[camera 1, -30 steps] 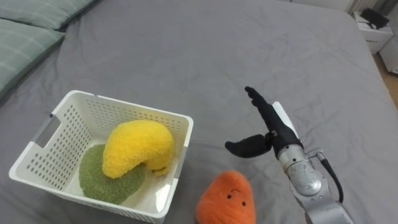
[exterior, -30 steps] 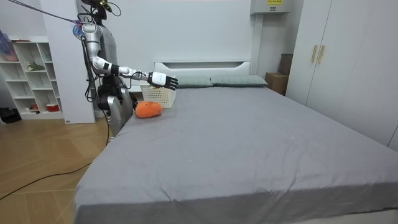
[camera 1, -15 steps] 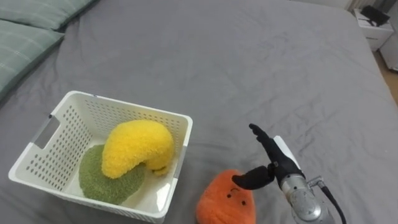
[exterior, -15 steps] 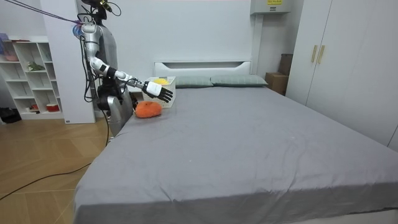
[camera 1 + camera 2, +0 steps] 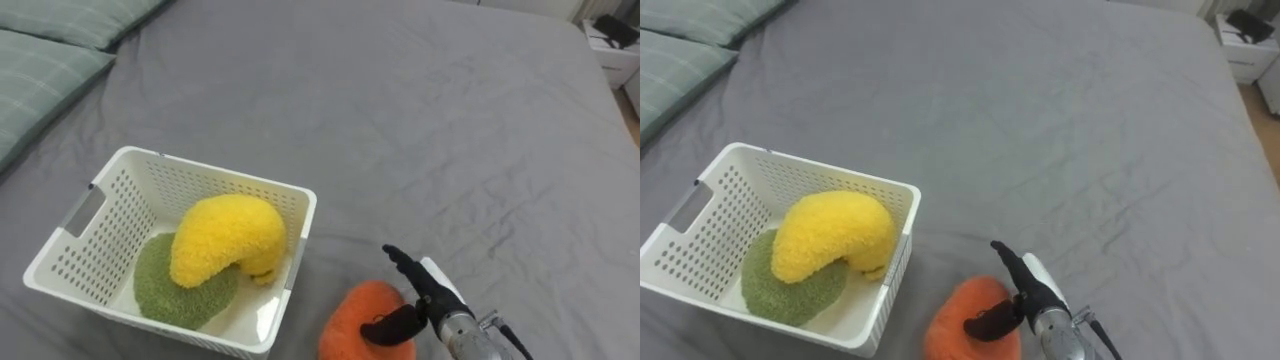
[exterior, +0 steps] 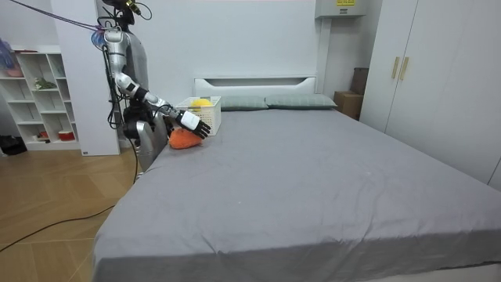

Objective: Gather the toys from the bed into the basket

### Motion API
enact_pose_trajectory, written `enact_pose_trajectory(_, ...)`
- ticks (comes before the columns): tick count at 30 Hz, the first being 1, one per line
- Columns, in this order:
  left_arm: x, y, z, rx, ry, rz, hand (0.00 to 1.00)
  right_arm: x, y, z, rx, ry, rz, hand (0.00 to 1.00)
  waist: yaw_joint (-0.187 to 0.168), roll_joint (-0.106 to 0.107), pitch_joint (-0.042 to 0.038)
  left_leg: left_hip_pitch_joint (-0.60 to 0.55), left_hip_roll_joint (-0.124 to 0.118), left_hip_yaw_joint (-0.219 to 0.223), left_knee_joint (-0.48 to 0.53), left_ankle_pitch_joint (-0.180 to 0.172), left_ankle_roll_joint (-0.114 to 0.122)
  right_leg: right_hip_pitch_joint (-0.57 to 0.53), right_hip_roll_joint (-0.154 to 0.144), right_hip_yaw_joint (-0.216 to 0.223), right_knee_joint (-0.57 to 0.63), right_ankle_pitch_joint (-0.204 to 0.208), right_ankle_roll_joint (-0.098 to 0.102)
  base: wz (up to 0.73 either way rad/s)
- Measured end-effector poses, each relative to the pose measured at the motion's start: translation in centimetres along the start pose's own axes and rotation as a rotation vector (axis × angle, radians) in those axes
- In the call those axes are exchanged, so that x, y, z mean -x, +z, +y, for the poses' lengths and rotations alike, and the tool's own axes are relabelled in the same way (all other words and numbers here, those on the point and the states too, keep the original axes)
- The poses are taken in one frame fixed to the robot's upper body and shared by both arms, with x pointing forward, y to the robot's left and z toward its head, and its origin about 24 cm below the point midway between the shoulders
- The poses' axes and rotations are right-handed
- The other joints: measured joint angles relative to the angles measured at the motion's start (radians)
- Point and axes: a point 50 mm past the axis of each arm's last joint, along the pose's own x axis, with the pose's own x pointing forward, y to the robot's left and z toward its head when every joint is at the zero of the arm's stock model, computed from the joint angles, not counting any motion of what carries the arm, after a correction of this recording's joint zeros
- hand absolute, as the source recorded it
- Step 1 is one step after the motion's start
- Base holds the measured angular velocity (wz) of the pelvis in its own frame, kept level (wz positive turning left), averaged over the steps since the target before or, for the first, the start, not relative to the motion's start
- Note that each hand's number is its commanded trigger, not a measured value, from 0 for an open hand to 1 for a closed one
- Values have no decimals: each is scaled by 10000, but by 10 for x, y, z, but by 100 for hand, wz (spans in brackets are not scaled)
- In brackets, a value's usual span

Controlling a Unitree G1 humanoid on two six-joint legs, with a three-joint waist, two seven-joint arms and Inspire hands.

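Note:
An orange plush toy lies on the grey bed at the near edge, just right of a white perforated basket. The basket holds a yellow plush toy on top of a green one. My right hand is down on the orange toy, fingers straight over its right side and the thumb lying across its top; the hand is open. In the room view I stand at the bed's left side near the headboard with the right hand reaching down to the orange toy in front of the basket.
Pale green pillows lie at the far left by the headboard. The grey bedsheet stretches wide and bare beyond the basket. A white nightstand stands past the bed's far right corner.
My right hand has come down and back from above the bed onto the orange toy. The basket and its toys have not moved.

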Motion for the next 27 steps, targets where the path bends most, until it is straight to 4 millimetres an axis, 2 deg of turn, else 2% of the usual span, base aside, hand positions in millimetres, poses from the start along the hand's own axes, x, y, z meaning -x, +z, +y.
enact_pose_trajectory(13, 1, 1, -2, 20, -99, -74, 0, -7, -13, 5, -16, 1304, 835, 0, 149, -51, 18, -61, -12, -38, 0, -13, 12, -42, -10, -13, -7, -27, 26, 0)
enact_pose_trajectory(15, 1, 2, -2, 9, -128, -155, 0, -8, -14, 6, -38, 1482, 906, 58, 145, -82, 6, -117, -20, -114, 22, -14, 13, -71, -16, -41, -13, -28, 26, 4)
enact_pose_trajectory(16, 1, 2, -2, 17, -136, -154, 0, -8, -14, 6, -78, 1514, 923, 74, 149, -100, 4, -119, -24, -127, 22, -15, 14, -71, -20, -52, -14, -31, 32, 5)
enact_pose_trajectory(17, 1, 2, -2, 23, -188, -145, 0, -8, -15, 6, -179, 1591, 961, 100, 160, -120, 7, -122, -25, -137, 22, -18, 17, -71, -21, -57, -18, -34, 35, 0)
enact_pose_trajectory(27, 2, -1, 1, 203, -165, -77, 0, -11, -17, 6, -363, 1901, 1270, 100, 370, -303, 45, -143, -41, -223, 22, -54, 22, -63, -26, -83, -29, -44, 48, 0)
